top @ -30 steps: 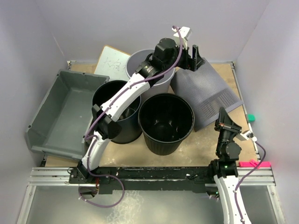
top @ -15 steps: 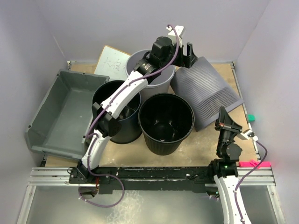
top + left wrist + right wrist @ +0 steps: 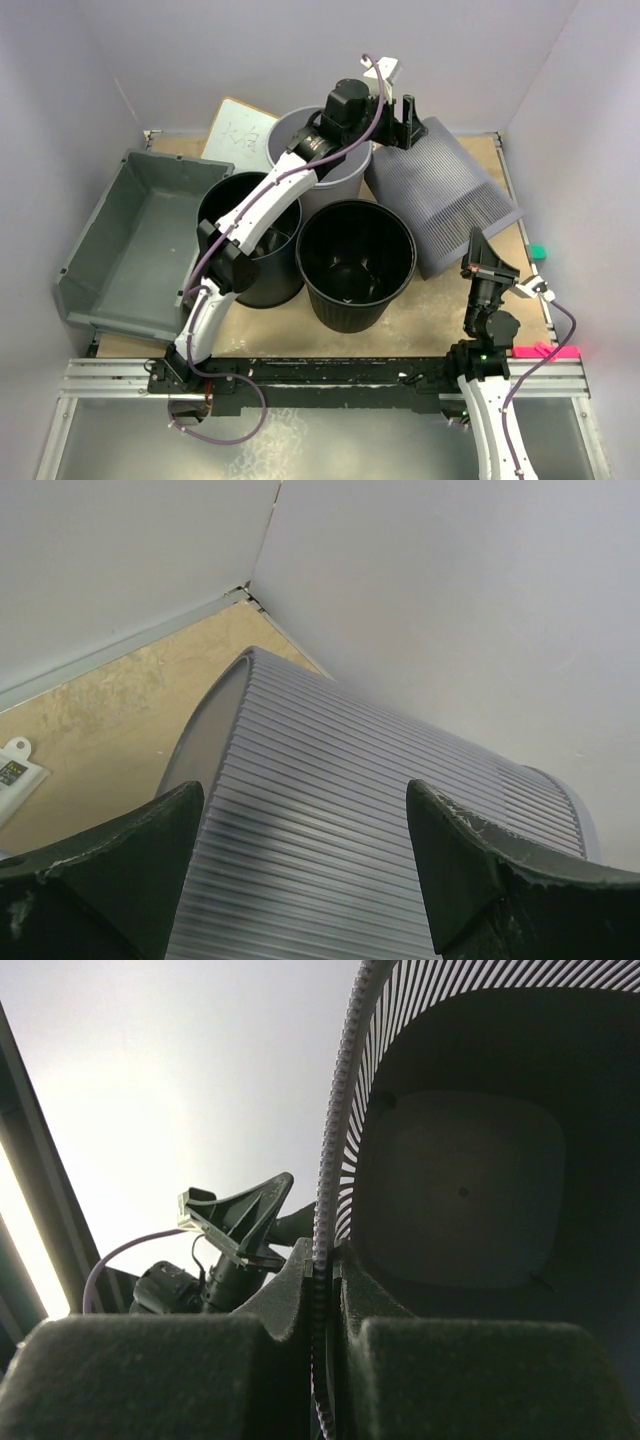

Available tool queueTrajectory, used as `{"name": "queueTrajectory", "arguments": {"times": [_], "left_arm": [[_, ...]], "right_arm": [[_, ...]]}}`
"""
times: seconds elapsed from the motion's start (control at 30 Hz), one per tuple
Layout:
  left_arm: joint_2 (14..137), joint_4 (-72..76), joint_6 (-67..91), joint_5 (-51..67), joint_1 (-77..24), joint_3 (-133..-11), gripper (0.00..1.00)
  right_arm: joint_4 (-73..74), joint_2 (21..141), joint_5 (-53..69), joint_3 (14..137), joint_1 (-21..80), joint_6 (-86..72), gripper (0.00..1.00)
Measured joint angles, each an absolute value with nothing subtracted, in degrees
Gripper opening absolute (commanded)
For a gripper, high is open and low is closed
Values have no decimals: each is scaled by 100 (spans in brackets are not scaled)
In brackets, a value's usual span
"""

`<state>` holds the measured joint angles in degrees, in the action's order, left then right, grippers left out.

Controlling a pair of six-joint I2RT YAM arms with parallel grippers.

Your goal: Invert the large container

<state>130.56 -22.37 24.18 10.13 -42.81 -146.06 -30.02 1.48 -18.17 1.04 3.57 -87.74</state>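
A wide shallow grey tub lies open side up at the table's left, leaning against the left wall, with no gripper touching it. My left gripper [image 3: 405, 108] is far from it at the back, open, its jaws spread over the far end of the large container, a ribbed dark-grey square bin [image 3: 440, 195] lying on its side. In the left wrist view, the bin's ribbed wall [image 3: 380, 810] fills the gap of the left gripper [image 3: 305, 805]. My right gripper [image 3: 481, 257] is shut on that bin's near rim. The thin ribbed rim [image 3: 335, 1140] is pinched in the right gripper [image 3: 325, 1260].
Two black round buckets [image 3: 355, 262] [image 3: 245, 235] stand in the middle, with a grey round bucket [image 3: 300, 140] behind them. A white board [image 3: 235, 135] leans at the back. Small green [image 3: 537, 251] and pink [image 3: 545, 351] items sit by the right edge. Walls close in on three sides.
My left gripper has shifted a little back and to the left over the ribbed bin's far end, still open. The right gripper keeps its hold on the rim and has barely moved.
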Motion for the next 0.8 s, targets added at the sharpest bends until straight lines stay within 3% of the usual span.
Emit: {"name": "queueTrajectory", "arguments": {"times": [0.8], "left_arm": [[13395, -2351, 2392, 864, -4274, -14569, 79]], "right_arm": [[-3293, 148, -1647, 106, 357, -8272, 0]]}}
